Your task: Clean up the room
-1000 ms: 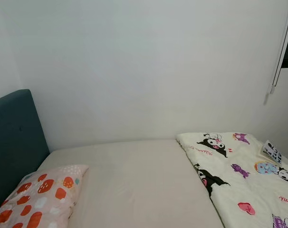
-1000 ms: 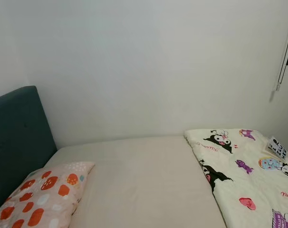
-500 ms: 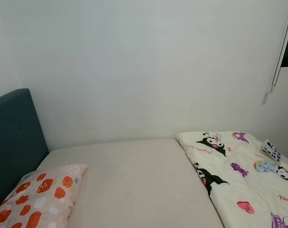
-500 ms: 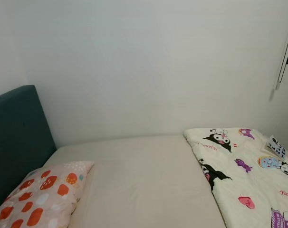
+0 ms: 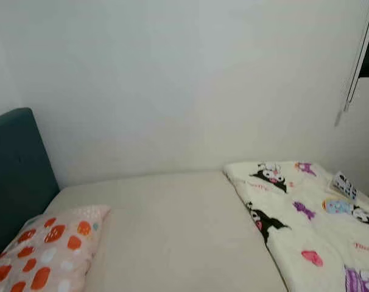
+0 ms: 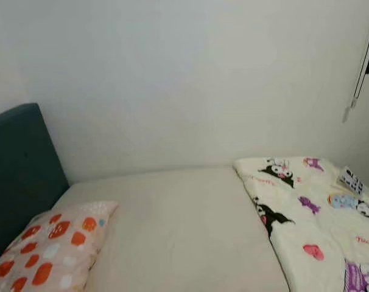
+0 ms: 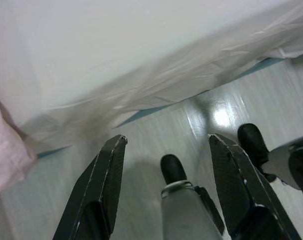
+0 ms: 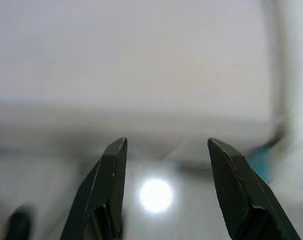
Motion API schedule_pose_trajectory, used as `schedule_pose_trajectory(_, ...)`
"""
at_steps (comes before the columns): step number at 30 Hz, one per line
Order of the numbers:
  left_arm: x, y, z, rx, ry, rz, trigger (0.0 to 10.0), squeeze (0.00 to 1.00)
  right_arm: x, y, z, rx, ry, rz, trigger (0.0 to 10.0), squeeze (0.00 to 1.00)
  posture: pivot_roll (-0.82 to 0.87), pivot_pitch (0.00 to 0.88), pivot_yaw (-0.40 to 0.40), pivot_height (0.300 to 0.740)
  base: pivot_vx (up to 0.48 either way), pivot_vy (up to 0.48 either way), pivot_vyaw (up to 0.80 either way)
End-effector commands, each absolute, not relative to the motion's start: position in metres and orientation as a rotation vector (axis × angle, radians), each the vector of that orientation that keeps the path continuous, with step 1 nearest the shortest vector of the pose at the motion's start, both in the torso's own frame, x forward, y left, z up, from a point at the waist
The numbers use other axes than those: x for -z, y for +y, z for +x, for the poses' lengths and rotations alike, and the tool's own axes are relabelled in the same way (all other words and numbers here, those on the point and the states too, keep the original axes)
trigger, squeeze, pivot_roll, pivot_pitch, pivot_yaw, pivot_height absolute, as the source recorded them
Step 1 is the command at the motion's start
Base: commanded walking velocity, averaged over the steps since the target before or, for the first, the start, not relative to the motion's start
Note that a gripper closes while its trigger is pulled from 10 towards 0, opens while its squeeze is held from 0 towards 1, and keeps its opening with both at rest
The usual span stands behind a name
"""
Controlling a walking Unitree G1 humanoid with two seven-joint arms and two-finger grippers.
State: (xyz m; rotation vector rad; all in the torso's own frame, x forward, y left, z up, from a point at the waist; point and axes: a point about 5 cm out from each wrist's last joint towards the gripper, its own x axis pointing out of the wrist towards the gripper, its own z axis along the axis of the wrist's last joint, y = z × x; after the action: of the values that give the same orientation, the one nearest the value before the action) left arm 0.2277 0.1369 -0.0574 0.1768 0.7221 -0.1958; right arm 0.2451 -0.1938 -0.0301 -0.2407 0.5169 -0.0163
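Observation:
A bed (image 5: 172,225) with a cream sheet lies before me against a white wall. A pink pillow with orange strawberries (image 5: 44,249) rests at the head end on the left. A white cartoon-print blanket (image 5: 306,225) covers the right side of the mattress. My left gripper (image 7: 166,142) hangs open beside the bed's hanging sheet, above the pale floor and my own black feet. My right gripper (image 8: 166,142) is open too, with nothing between its fingers, pointing at a blurred pale surface with a bright light spot.
A dark teal headboard (image 5: 17,170) stands at the left. A small black-and-white patterned item (image 5: 344,184) lies on the blanket near the right edge. A window-blind cord (image 5: 350,73) hangs at the upper right.
The whole picture has shifted up slightly and blurred, so the camera has moved. The bed, pillow and blanket stay where they were.

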Motion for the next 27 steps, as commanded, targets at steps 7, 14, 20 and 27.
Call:
schedule_pose_trajectory(7, 0.056, 0.146, 0.229, 0.172, 0.702, 0.184, 10.0, 0.00, -0.005, -0.265, 0.254, 0.163, 0.418, -0.475, 10.0, 0.00, -0.04, 0.110, 0.038, 0.740, 0.000, 0.000, 0.00)
schedule_pose_trajectory(14, 0.053, 0.146, 0.234, 0.164, 0.687, 0.176, 10.0, 0.00, -0.013, -0.308, 0.242, 0.291, 0.447, -0.482, 10.0, 0.00, -0.02, 0.113, 0.033, 0.740, 0.000, 0.000, 0.00)
schedule_pose_trajectory(20, 0.052, 0.148, 0.235, 0.160, 0.682, 0.177, 10.0, 0.00, -0.013, -0.332, 0.222, 0.428, 0.470, -0.372, 10.0, 0.00, -0.02, 0.114, 0.038, 0.740, 0.000, 0.000, 0.00)
schedule_pose_trajectory(27, 0.051, 0.150, 0.235, 0.157, 0.680, 0.180, 10.0, 0.00, -0.019, -0.335, 0.223, 0.451, 0.447, -0.441, 10.0, 0.00, -0.02, 0.115, 0.041, 0.740, 0.000, 0.000, 0.00)
